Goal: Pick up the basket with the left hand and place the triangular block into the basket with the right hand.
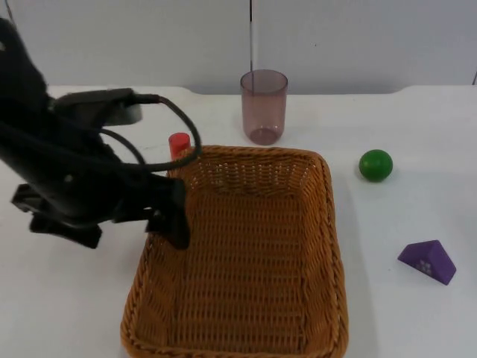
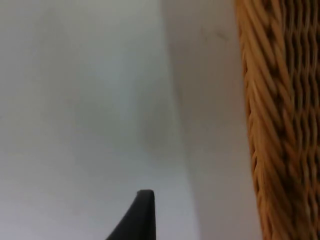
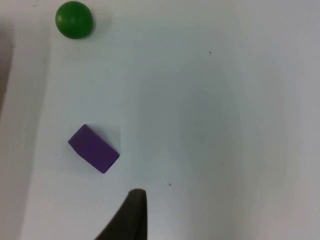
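Wicker, brown and rectangular, the basket (image 1: 246, 253) sits on the white table (image 1: 417, 216), not lifted as far as I can judge; the left gripper (image 1: 173, 224) is at its left rim, its grip impossible to tell. Purple triangular block (image 3: 93, 148) lies untouched just ahead of the right gripper (image 3: 131, 215), whose finger state I cannot tell. Both steps remain.

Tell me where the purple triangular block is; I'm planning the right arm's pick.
In the top view, the triangular block lies on the table's right side, right of the basket and nearer the camera than the green ball.
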### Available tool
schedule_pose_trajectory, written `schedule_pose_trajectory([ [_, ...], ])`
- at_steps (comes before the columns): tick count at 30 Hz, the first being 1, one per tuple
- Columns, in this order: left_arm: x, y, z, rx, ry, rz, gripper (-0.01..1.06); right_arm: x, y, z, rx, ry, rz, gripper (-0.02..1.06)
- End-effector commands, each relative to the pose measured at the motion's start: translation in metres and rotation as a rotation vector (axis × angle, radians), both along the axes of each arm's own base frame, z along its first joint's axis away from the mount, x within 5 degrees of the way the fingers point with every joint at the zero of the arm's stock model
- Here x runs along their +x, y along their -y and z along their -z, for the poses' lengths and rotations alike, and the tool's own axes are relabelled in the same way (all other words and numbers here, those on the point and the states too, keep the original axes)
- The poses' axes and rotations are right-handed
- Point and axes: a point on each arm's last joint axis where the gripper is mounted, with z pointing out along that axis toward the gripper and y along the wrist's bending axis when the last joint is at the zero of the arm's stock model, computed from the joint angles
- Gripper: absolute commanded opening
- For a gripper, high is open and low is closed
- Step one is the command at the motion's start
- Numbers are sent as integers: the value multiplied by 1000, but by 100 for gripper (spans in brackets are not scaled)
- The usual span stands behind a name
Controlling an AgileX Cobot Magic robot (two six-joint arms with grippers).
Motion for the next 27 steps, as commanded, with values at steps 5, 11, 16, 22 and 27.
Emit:
schedule_pose_trajectory([
  [5, 24, 20, 30, 7, -39, -4, 97, 2, 1, -2, -2, 27, 3, 105],
  [11, 26, 20, 49, 28, -73, -6, 79, 2, 2, -2, -28, 27, -7, 105],
  [16, 24, 20, 58, 37, -108, -6, 41, 2, 2, -3, -28, 29, -7, 105],
  [22, 18, 20, 56, 27, -172, -8, 0, 3, 2, -3, -28, 32, -7, 105],
  [27, 10, 20, 40, 9, -209, 10, 0, 3, 2, -3, -36, 31, -17, 105],
])
